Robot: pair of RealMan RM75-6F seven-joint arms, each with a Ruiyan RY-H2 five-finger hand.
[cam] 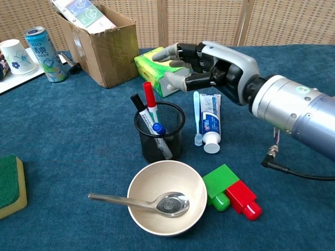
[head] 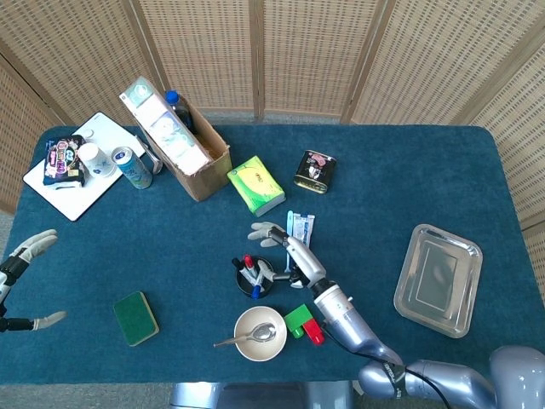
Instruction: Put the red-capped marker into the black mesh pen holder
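Red-capped marker (cam: 150,103) is standing in the black mesh pen holder (cam: 159,132), cap up, leaning against the rim next to a black pen and a blue-capped one. The holder sits near the middle of the table (head: 409,179), just behind the bowl (cam: 167,197) with the spoon.

My right hand (cam: 201,64) hovers above and to the right of the holder, fingers apart and loosely curled, gripping nothing. It is clear of the marker. My left hand (head: 24,256) is off at the left edge of the table, fingers spread and empty.

I judge the drop as done. The marker looks light, stiff and smooth plastic, so it is slippery under hard fingertips. If I need to reseat it, I'd pinch the white barrel just below the cap, not the cap itself, which could pull off. The holder is light wire mesh and would tip if I snag the rim, so any retreat should go up and away from it.
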